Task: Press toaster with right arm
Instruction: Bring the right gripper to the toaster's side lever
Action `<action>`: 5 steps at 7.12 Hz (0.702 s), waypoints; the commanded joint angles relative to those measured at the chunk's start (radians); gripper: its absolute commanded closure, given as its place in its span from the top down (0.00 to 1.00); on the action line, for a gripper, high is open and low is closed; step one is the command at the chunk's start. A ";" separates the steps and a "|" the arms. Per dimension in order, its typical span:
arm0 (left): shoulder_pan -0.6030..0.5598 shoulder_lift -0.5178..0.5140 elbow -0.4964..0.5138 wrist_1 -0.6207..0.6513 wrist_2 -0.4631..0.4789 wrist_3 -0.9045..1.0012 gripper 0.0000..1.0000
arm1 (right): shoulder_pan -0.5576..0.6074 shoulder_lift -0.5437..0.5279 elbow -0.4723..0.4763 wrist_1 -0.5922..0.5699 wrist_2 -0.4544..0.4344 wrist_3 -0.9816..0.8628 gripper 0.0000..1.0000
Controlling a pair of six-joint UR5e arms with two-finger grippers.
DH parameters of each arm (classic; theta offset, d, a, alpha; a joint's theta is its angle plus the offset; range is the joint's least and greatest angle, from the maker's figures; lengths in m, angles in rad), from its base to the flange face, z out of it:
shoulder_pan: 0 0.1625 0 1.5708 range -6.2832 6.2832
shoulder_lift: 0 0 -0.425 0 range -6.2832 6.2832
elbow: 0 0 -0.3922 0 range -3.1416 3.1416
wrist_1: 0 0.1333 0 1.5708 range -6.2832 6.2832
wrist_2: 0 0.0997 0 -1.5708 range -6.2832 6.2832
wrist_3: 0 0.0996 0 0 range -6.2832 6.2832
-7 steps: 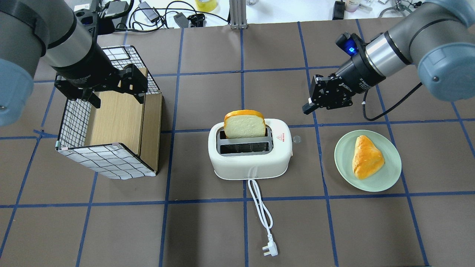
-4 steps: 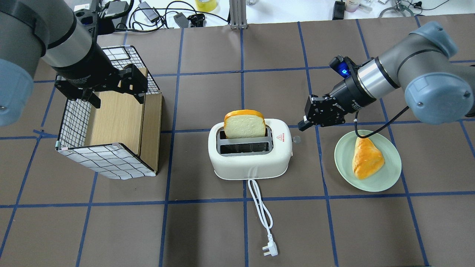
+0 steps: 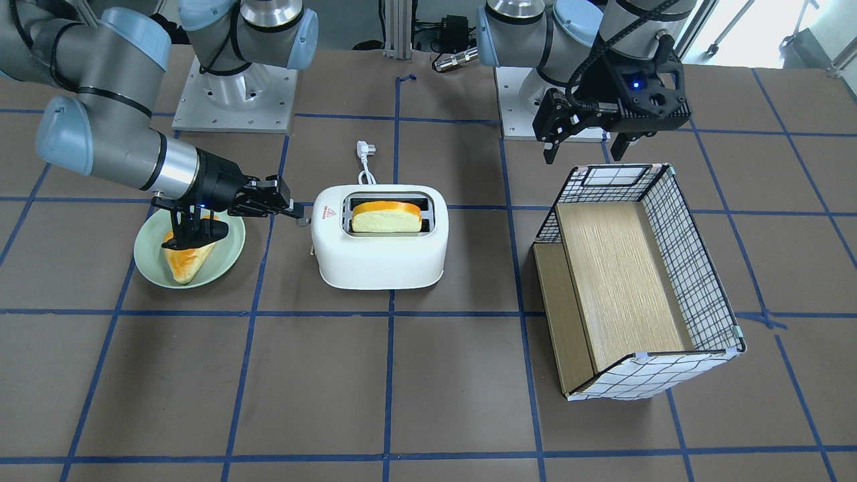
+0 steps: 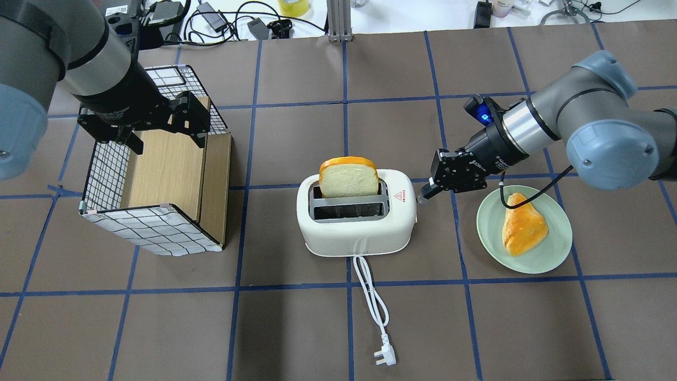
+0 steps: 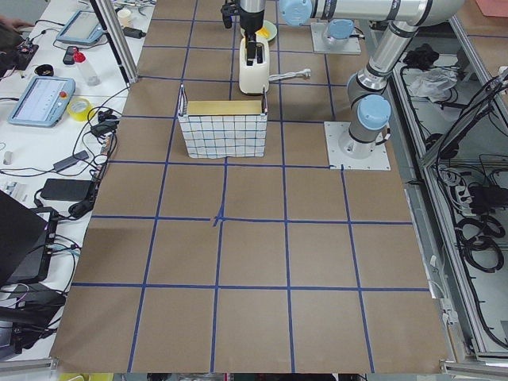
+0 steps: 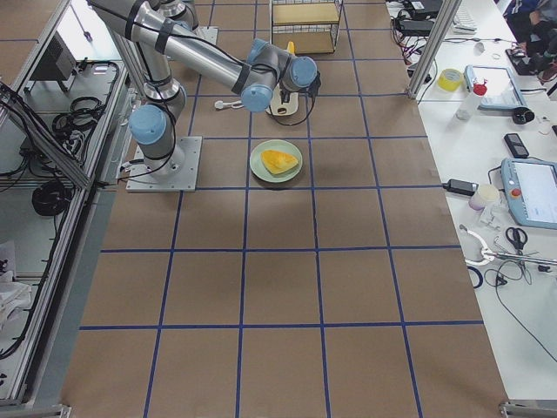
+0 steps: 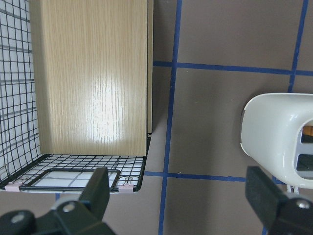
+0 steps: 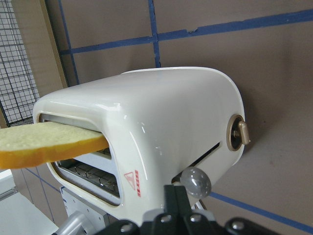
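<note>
1. Toaster (image 4: 355, 227): mid-bench, cord trailing toward the robot-side edge. A bread slice (image 4: 349, 180) stands high in one slot. The lever knob (image 8: 195, 181) is on the side facing the bench's right end.
2. Right gripper (image 4: 424, 194): jaws closed together, holding nothing. Its tip is at the knob, but contact is uncertain.
3. Technique: push straight down along the lever slot, with the tip centred on the round knob, which could slip aside. The light toaster may tilt or slide.
4. Surroundings: plate (image 4: 489, 219) with pastry (image 4: 523, 225) toward the right end. Left gripper (image 7: 181, 191), jaws wide apart and empty, hangs over the basket (image 4: 153, 230) toward the left end.
</note>
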 commanded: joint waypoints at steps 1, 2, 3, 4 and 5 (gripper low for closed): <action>0.000 0.000 0.000 0.000 0.000 0.000 1.00 | 0.000 0.009 0.016 -0.011 -0.002 -0.006 0.00; 0.000 0.000 0.000 0.000 -0.001 0.000 1.00 | 0.001 0.010 0.029 -0.014 -0.001 -0.005 0.00; 0.000 0.000 0.000 0.000 -0.001 0.000 1.00 | 0.001 0.012 0.030 -0.029 0.000 -0.006 0.00; 0.000 0.000 0.000 0.000 0.000 0.000 1.00 | 0.001 0.015 0.035 -0.040 0.001 -0.005 0.00; 0.000 0.000 0.000 0.000 -0.001 0.000 1.00 | 0.001 0.027 0.047 -0.065 0.000 -0.005 0.00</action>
